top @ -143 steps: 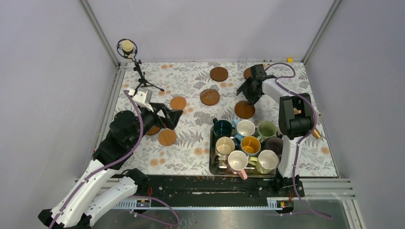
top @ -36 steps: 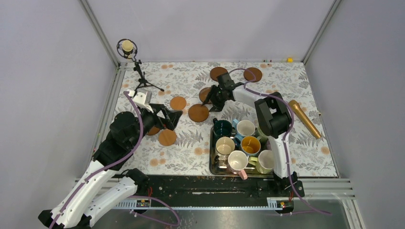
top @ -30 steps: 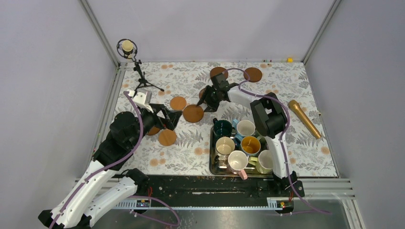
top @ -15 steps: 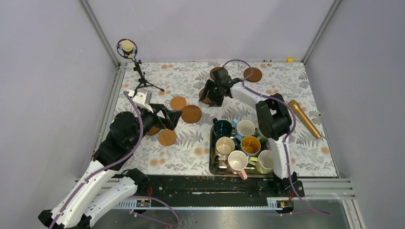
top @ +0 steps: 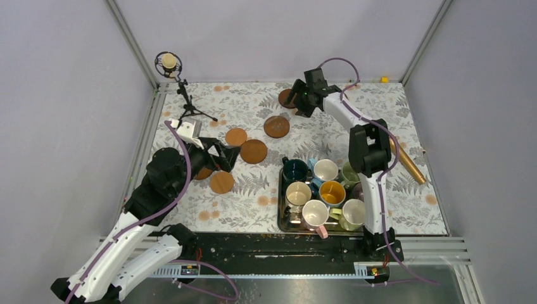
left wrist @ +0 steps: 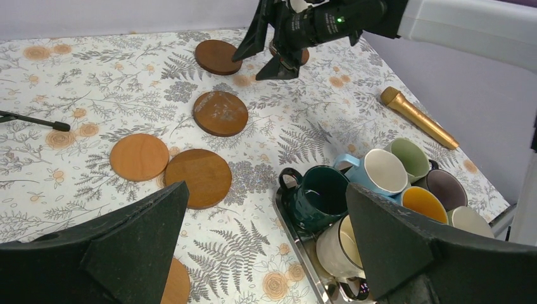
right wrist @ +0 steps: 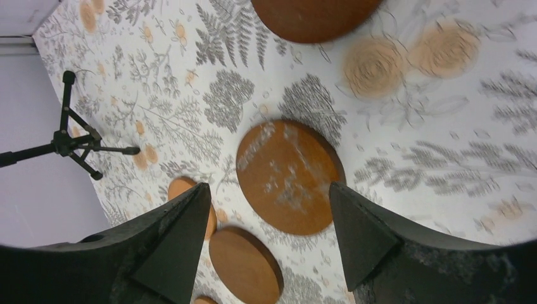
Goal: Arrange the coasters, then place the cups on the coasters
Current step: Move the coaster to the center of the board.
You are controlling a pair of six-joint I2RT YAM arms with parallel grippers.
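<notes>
Coasters and cups awaiting pairing. The thin, flat, round brown coasters lie loose on the fern-printed table cover. A scuffed dark brown coaster sits near the middle, and a mid-brown coaster lies edge to edge with a pale orange coaster. One more disc appears to lie half hidden under the left arm. The handled ceramic cups, among them a dark green cup, stand crowded and touching in the rectangular steel tray, none yet on a coaster. The right gripper hovers over the far discs with its jaws spread and nothing between them. The left gripper also hangs wide and empty near the pale discs. The coasters look light and stiff, and probably slide easily on the cover. They offer only a low rim, so the likely hold is across the width at the edge. The cups look heavier, glazed and brittle. Their walls or handles offer the firmest purchase, but their neighbours leave little room for a finger.
</notes>
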